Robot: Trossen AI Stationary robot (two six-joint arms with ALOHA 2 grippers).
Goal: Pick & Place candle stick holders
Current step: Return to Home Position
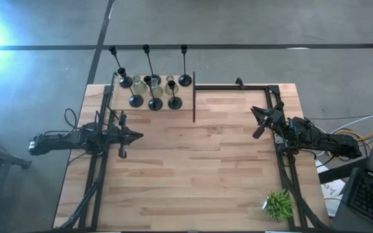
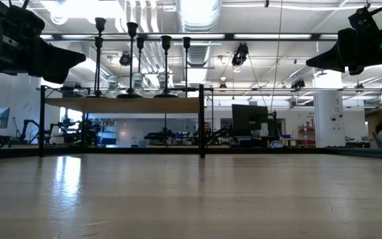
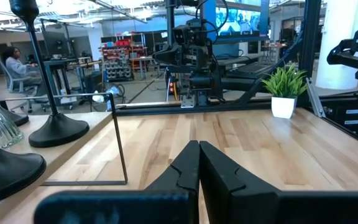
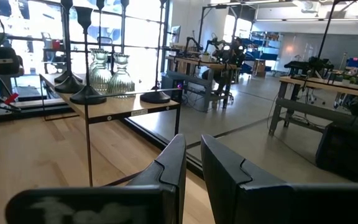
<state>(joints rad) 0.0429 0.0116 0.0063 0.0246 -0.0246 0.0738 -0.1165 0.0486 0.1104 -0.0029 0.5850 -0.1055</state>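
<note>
The surface [image 1: 199,175] carries a shelf [image 2: 121,105] at its far-left corner. The left tool [image 3: 199,144] hangs near the left edge, its fingers closed together on nothing. The right tool [image 4: 193,140] hangs near the right edge, parted by a narrow gap and empty. All the candle stick holders [image 1: 155,102] stand upright, crowded on the shelf. The black holders [image 1: 185,80] look stiff, light and top-heavy, so they may tip; they are best taken low on the stem. The glass holders [image 4: 122,78] appear fragile and slippery, which warrants a gentle grip across the ribbed body.
</note>
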